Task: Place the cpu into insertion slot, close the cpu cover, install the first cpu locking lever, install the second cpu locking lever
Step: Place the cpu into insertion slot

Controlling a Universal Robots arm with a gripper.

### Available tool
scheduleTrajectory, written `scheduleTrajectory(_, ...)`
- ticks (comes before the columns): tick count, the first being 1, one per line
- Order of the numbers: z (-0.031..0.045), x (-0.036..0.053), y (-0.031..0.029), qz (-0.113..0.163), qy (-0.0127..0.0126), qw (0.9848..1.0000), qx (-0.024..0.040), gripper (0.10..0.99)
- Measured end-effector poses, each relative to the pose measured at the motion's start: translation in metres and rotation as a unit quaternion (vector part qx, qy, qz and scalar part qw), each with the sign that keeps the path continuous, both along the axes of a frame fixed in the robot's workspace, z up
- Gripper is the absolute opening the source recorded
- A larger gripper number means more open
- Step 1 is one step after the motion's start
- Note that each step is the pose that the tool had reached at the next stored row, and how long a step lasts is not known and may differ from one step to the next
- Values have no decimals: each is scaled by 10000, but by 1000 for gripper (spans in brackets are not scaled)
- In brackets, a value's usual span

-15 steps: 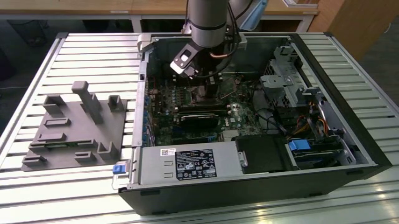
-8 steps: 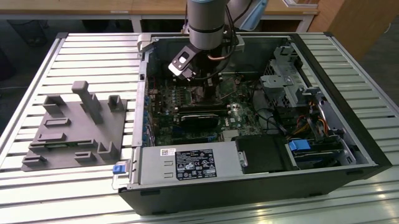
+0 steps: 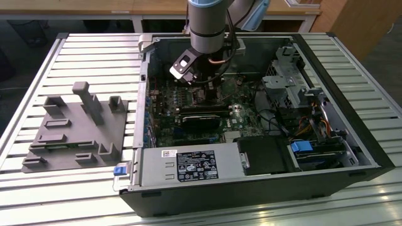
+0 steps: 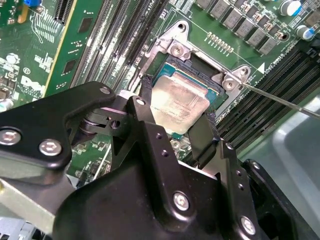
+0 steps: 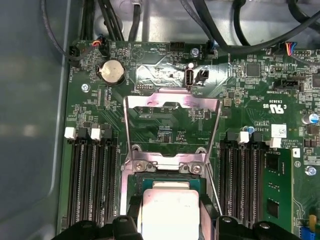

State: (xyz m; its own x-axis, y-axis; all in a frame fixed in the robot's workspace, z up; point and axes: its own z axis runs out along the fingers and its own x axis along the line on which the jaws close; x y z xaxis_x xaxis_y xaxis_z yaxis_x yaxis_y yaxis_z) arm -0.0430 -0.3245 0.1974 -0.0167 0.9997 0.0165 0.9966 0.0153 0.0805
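Grey moulded fixture [image 3: 74, 127] at the exterior view's left, on the slatted table [image 3: 37, 197], well apart from the work. Centre: open computer case [image 3: 251, 197], with the arm [image 3: 207, 28] reaching down over the motherboard [image 3: 164, 99]. Right: drive cage [image 3: 289, 70], not involved.

Gripper [image 4: 176, 107]: clamped on the cpu [image 4: 182, 100], one black finger [image 4: 146, 117] against each of two opposite edges. Cpu directly over the insertion slot [image 4: 194, 67], at or just above it; cannot tell whether seated. Cpu cover [image 5: 172, 101] swung fully back on its hinge, clear of the socket. Locking lever [image 4: 280, 100] out to the side, not engaged.

Judged step: placing the cpu. To do well: keep the chip level and square to the socket rim, match corners before lowering, lower straight, apply no force, let go only once flat on all four sides.

From the second wrist view: finger contact, a strip of socket beside the chip, the lever rod. Added by the first wrist view: the open cover in full, and memory slots [image 5: 92, 185] flanking the socket. From the exterior view: the arm's place within the case.
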Motion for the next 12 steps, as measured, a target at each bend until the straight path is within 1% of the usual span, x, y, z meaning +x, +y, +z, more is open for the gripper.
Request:
scheduleTrajectory(8, -44, -1, 5, -69, 1, 10000, -1, 541)
scheduleTrajectory(12, -47, 0, 6, -69, 1, 10000, -1, 541)
